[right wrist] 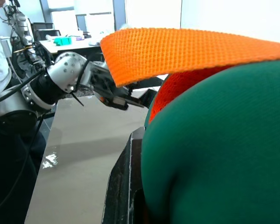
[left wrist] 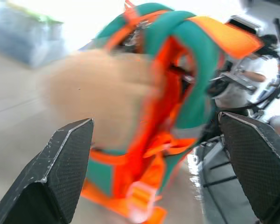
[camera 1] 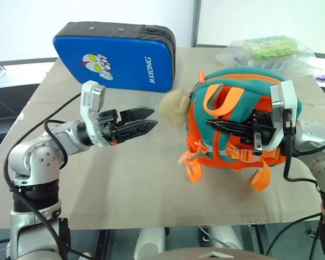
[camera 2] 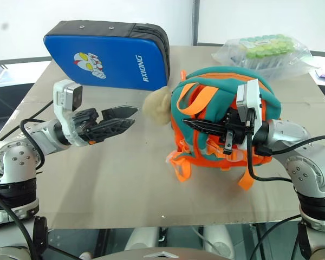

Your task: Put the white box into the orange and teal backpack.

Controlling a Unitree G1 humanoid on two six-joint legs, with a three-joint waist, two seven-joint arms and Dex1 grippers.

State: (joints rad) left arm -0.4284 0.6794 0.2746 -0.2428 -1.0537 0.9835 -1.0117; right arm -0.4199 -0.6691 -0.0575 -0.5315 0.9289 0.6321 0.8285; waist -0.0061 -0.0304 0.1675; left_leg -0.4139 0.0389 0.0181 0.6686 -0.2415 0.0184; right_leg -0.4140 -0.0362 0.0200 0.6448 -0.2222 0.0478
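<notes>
Blue padded case point(camera 1: 116, 54) standing on edge at the far left of the table point(camera 1: 124, 179), cartoon print and "RXIONG" lettering facing forward. Nothing between it and the arm in front.

Left gripper point(camera 1: 146, 120) held level above the bare tabletop, pointing right toward the tan plush head point(camera 1: 174, 107); jaws spread wide, empty, a clear gap to the plush. Wide-apart fingertips point(left wrist: 65, 158) in the left wrist view framing plush head and pack.

Orange and teal backpack point(camera 1: 235, 122) upright right of centre on the table, plush head hanging off its left side, orange straps point(camera 1: 260, 176) trailing toward the near edge.

Right gripper point(camera 1: 219, 125) pressed across the front of the backpack, pointing left; jaws clamped on the backpack's teal fabric.

Clear plastic bag of green items point(camera 1: 268, 50) behind the backpack, far right.

White box: cannot tell where it lies.
</notes>
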